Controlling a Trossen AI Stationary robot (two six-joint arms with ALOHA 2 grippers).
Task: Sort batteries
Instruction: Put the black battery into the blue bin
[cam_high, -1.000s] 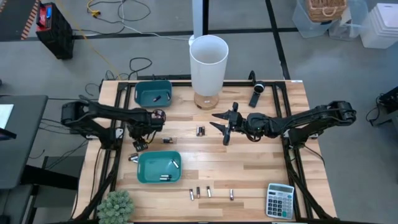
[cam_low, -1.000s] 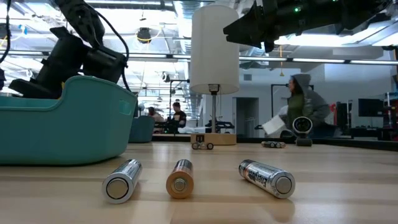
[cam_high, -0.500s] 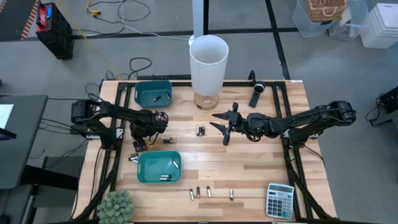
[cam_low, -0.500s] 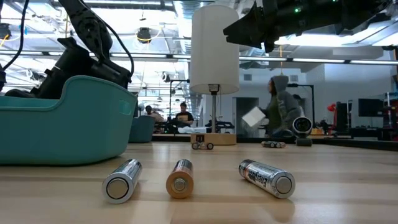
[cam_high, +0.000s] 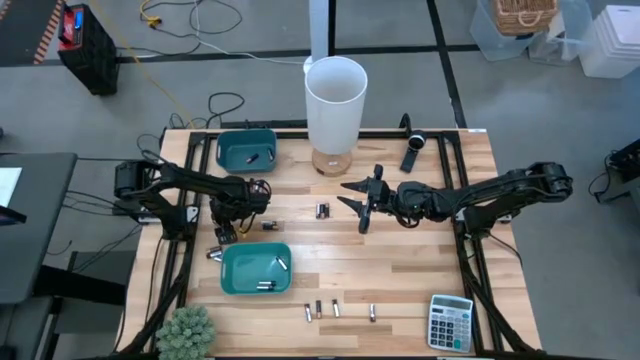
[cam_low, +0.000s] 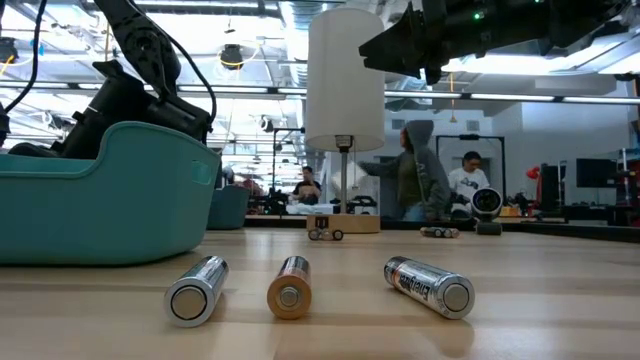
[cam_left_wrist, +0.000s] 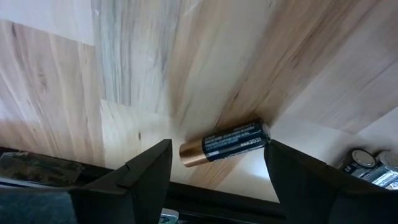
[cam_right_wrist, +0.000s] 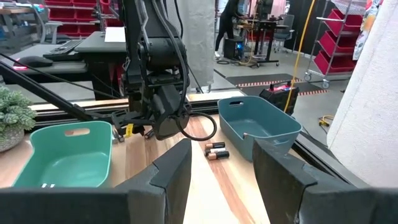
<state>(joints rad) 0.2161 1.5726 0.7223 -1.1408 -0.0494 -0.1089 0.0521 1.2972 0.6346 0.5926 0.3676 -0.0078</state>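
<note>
Wooden table (cam_high: 400, 260) bears a battery (cam_left_wrist: 224, 143) lying flat, crosswise between the left gripper's (cam_left_wrist: 217, 171) open jaws.

- My wooden table (cam_high: 400, 265) fills the middle of the high view.
- Upper left: a teal bin (cam_high: 246, 149).
- Lower left: a second teal bin (cam_high: 256, 268), a battery (cam_high: 214, 254) just beside it.
- Top centre: a white lamp (cam_high: 335, 105).
- Bottom centre: four batteries (cam_high: 338, 311) in a row.
- Lower right corner: a calculator (cam_high: 450, 322).
- Lower left corner: a small plant (cam_high: 185, 332).
</note>
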